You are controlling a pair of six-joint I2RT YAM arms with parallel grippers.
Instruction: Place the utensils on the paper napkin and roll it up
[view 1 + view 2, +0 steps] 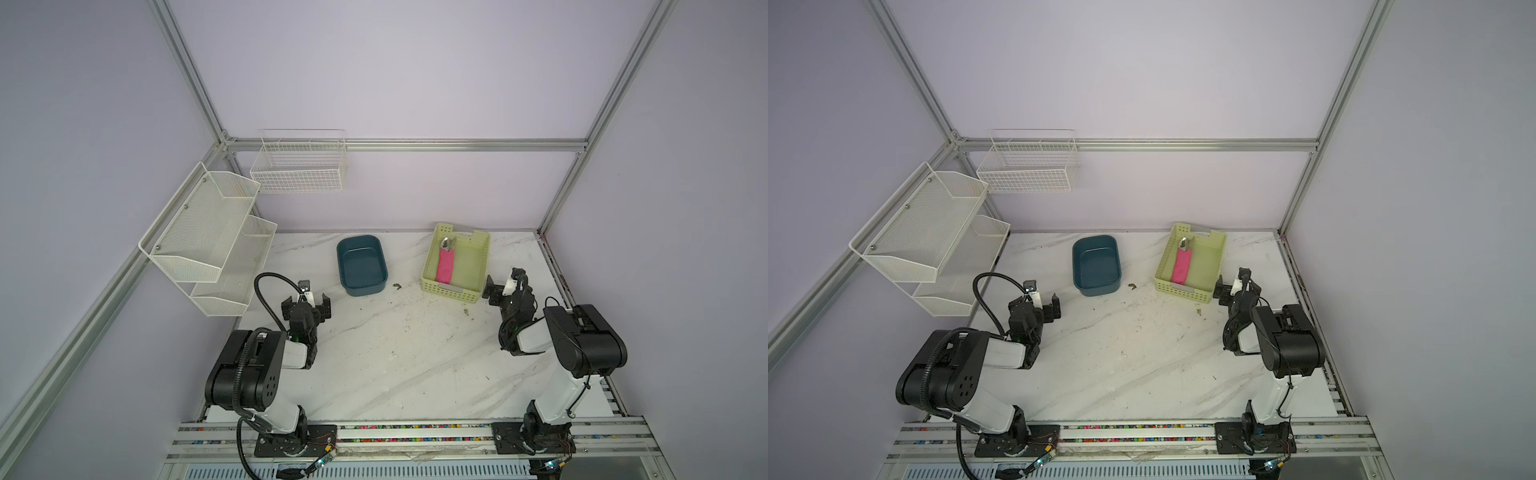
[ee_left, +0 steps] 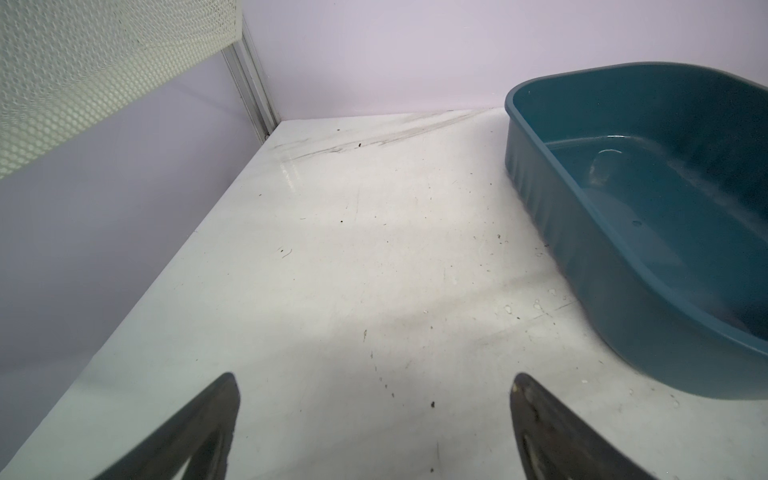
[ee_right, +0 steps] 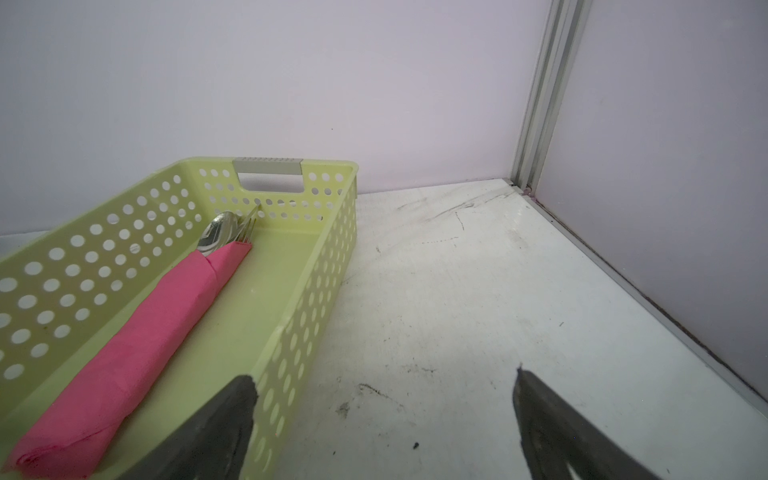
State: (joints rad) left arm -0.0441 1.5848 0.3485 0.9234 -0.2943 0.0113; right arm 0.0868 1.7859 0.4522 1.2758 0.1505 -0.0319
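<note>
Lilac walls and an aluminium frame close in a marbled white worktop [image 1: 395,353] flecked with dark crumbs. The paper napkin [image 3: 137,345] lies inside the pale green basket [image 3: 307,316] at the back right, wound into a snug pink roll along one long wall. Of the utensils, only a spoon [image 3: 218,237] bowl and fork [image 3: 248,226] tines poke out of its far end; no knife can be made out. Judged from that, the placing and rolling look done. The right tool [image 1: 503,284] hovers just beside the basket's near corner, its fingers wide apart and gripping nothing. The left tool [image 1: 307,305] hangs near the teal tub [image 2: 582,266], equally spread and bare. The roll should handle as a stiff core in a soft skin: metal inside gives it some weight, biased toward the heads, while the thin paper would likely crease, tear or spring loose under a careless pinch. The polished heads are probably slippery and would slide out if the bundle tips head-down. The best hold looks to be across the middle of the roll, squeezing over the outer flap so that it cannot unwind, and kept level. The perforated wall beside it leaves little room for a finger on that side.
</note>
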